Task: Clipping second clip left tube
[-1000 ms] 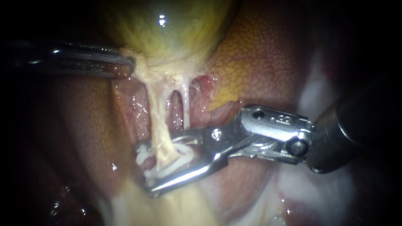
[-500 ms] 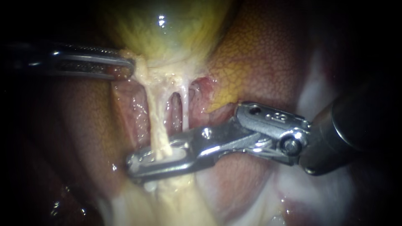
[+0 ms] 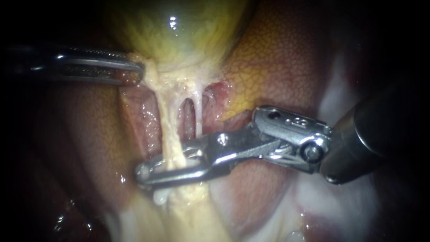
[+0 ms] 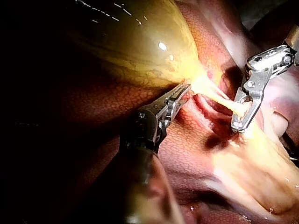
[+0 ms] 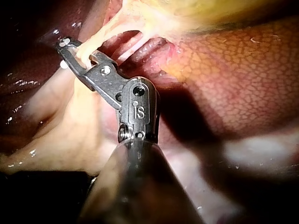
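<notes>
While the left instrument (image 3: pixel 136 71) is reaching in from the left, its jaws are clenching pale tissue at the lower end of the gallbladder (image 3: pixel 179 36), right where the left tube (image 3: pixel 168 130) is starting. The left wrist view is showing the same pinch, with the left instrument (image 4: pixel 183 92) biting just under the gallbladder (image 4: pixel 140 42).

The right instrument (image 3: pixel 143 170) is coming in from the right, and its jaws are squeezing the left tube from two sides low on its length. A white clip (image 3: pixel 190 164) is sitting between them around the tube. The jaw tips are poking out past the tube's left side. In the right wrist view the right instrument (image 5: pixel 65 44) is gripping the same pale strand at its far end.

The thinner right tube (image 3: pixel 197 118) is running just beside the left one, with a narrow dark slot lying open between them. Its lower end is passing behind the right instrument's upper jaw, and contact there is unclear. The liver (image 3: pixel 277 62) is crowding in on the right. Bare reddish tissue is leaving some room to the left of the left tube.
</notes>
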You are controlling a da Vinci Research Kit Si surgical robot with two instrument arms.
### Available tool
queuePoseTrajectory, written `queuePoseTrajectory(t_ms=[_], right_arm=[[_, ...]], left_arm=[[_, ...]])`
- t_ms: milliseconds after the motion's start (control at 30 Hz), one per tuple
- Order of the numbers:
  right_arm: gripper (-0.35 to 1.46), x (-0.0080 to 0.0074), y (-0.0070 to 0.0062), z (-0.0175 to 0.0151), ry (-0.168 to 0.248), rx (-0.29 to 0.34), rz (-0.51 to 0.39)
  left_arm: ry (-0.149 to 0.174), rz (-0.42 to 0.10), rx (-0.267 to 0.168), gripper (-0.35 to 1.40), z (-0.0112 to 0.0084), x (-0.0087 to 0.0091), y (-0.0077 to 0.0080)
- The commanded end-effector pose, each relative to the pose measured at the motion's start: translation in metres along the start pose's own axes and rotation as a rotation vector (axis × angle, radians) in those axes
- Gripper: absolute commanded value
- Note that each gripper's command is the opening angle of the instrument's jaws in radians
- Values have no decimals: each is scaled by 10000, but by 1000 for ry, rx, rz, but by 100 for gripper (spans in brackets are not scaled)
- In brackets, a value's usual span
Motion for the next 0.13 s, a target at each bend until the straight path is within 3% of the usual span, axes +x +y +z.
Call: queuePoseTrajectory(t_ms=[33, 133], right_arm=[[-35, 0, 0, 0, 0, 1, 1], [-35, -2, 1, 0, -1, 1, 0]], left_arm=[[0, 0, 0, -35, 0, 0, 0], [0, 0, 0, -35, 0, 0, 0]])
